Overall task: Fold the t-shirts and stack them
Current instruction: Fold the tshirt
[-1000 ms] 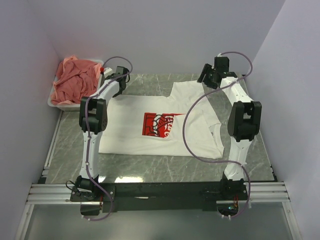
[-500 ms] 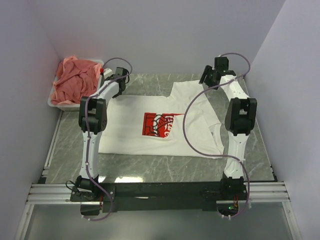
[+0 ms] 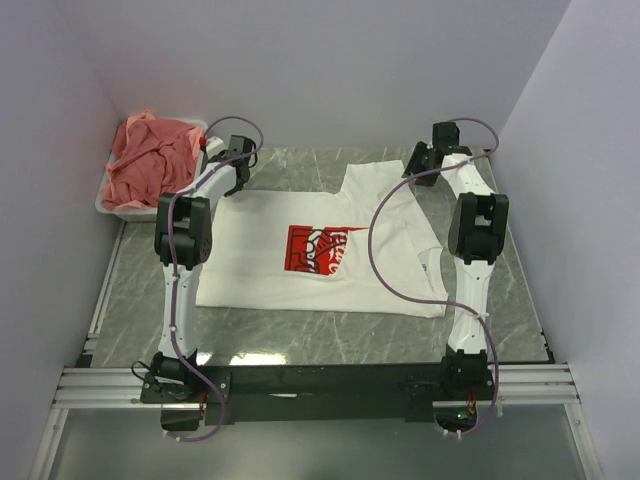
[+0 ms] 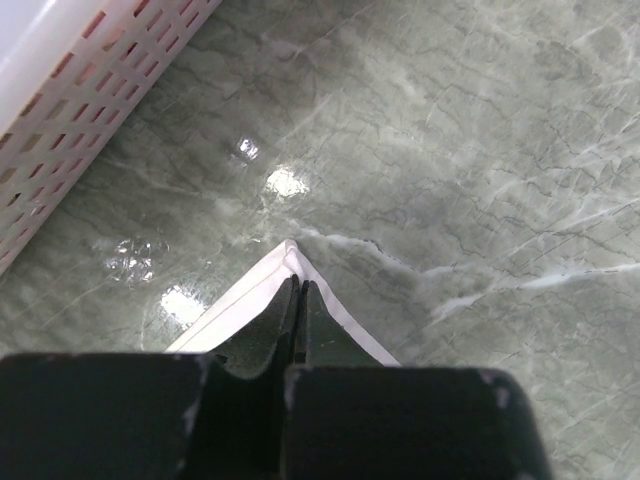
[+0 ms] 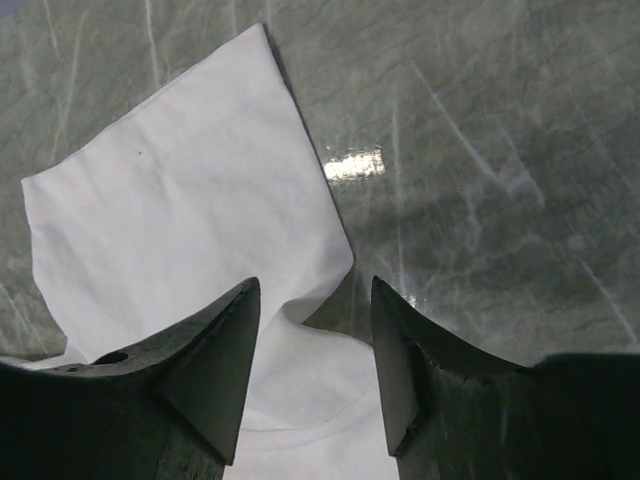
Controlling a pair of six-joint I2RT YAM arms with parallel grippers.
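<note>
While my left gripper (image 4: 298,293) pinches the white shirt's (image 3: 255,255) corner, upper left in the top view, my right gripper (image 5: 314,310) hangs spread over it, upper right.

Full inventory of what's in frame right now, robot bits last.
white t-shirt: one, white with a red chest print, spread flat mid-table
pink shirts: a heap, count unclear, salmon pink, in the tub
tub: one, white slotted plastic, far left corner
table: one, grey-green marble pattern, under everything
rail: one, bare metal, near edge, carrying the arm bases
left arm: one, white and black, reaching to the shirt's far left corner
right arm: one, white and black, reaching to the shirt's far right sleeve
left gripper: one, black, shut on the white t-shirt's corner hem
right gripper: one, black, open over the sleeve
</note>
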